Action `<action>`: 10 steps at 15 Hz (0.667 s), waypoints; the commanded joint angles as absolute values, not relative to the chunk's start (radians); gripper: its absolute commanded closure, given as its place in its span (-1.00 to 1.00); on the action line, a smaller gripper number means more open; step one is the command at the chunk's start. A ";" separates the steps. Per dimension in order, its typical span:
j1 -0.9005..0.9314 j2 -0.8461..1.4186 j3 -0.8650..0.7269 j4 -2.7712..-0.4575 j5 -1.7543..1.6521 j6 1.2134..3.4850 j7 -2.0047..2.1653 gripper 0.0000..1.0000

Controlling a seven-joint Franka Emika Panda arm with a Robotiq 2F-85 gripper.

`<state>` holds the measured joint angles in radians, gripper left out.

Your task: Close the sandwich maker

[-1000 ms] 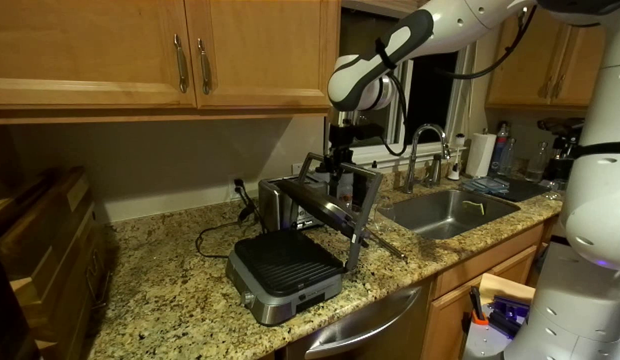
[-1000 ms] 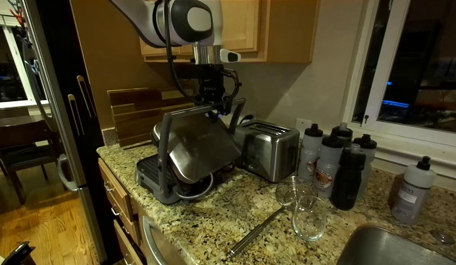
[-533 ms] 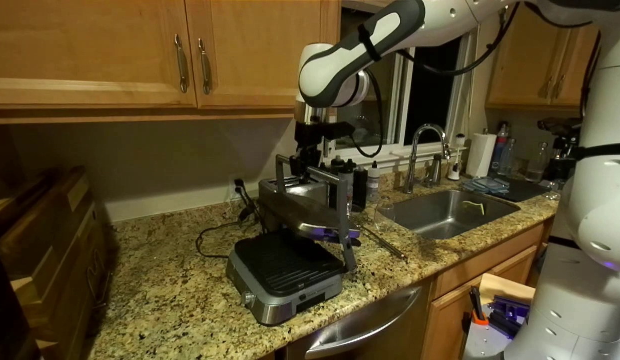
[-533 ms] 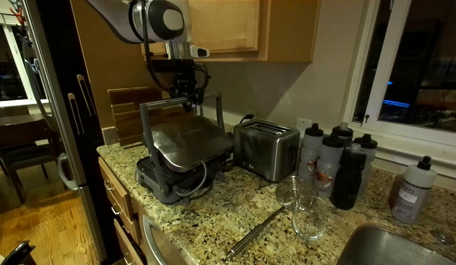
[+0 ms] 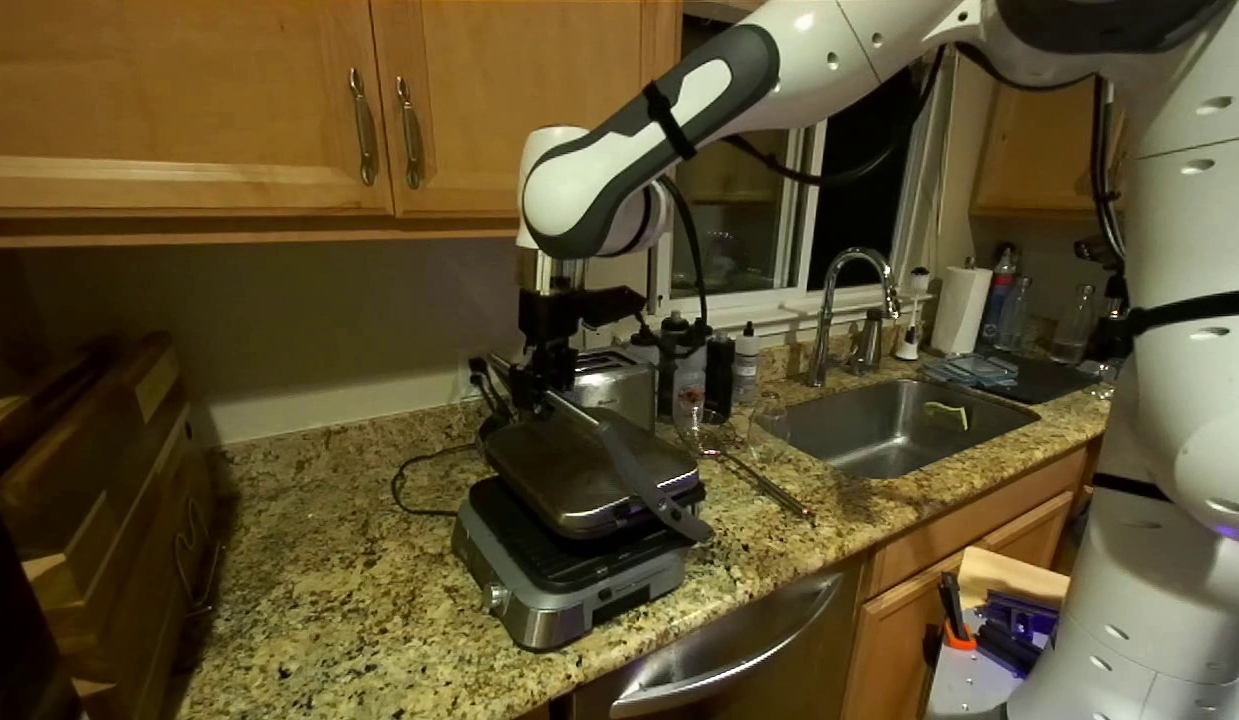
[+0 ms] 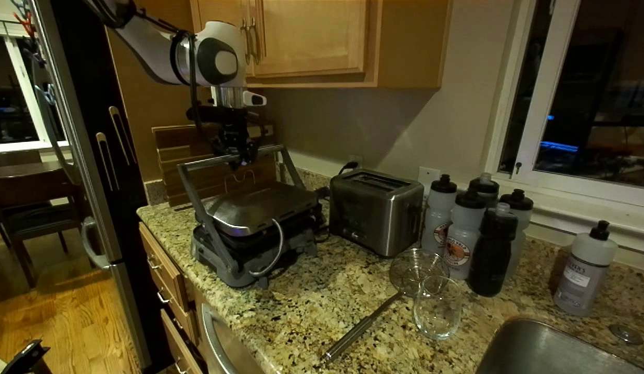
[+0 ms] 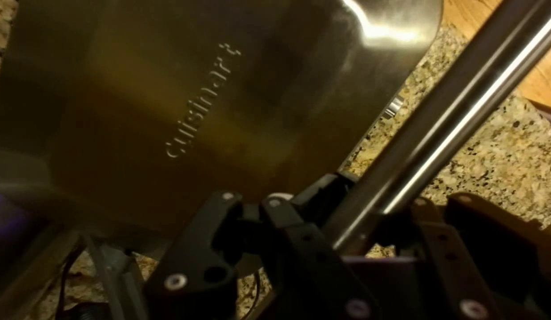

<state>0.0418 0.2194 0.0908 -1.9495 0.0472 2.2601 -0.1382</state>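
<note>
The silver-grey sandwich maker (image 5: 539, 610) stands on the counter. Its steel lid (image 5: 589, 470) hangs low and nearly level over the base, with a gap that bares part of the black ribbed lower plate (image 5: 499, 530). The lid also shows in an exterior view (image 6: 264, 208) and fills much of the wrist view (image 7: 204, 106). The bar handle (image 6: 210, 161) leans up and away above the lid. My gripper (image 5: 539, 390) is at the bar, also seen in an exterior view (image 6: 242, 156). In the wrist view the bar (image 7: 435, 129) passes between the fingers (image 7: 364, 218), which look shut on it.
A steel toaster (image 6: 376, 213) stands beside the sandwich maker, with several bottles (image 6: 459, 234) past it. A glass (image 6: 437, 306) and a long-handled strainer (image 6: 363, 324) lie nearby. Wooden boards (image 5: 109, 500) stand at the far end. The sink (image 5: 899, 430) and cabinets (image 5: 519, 110) are around.
My gripper has moved toward the wooden boards and lastly downward, swinging the handle over. The lid has gone from steeply tilted to nearly level above the base.
</note>
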 commanded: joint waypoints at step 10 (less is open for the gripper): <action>0.059 0.394 0.134 -1.797 0.068 2.243 -0.156 0.92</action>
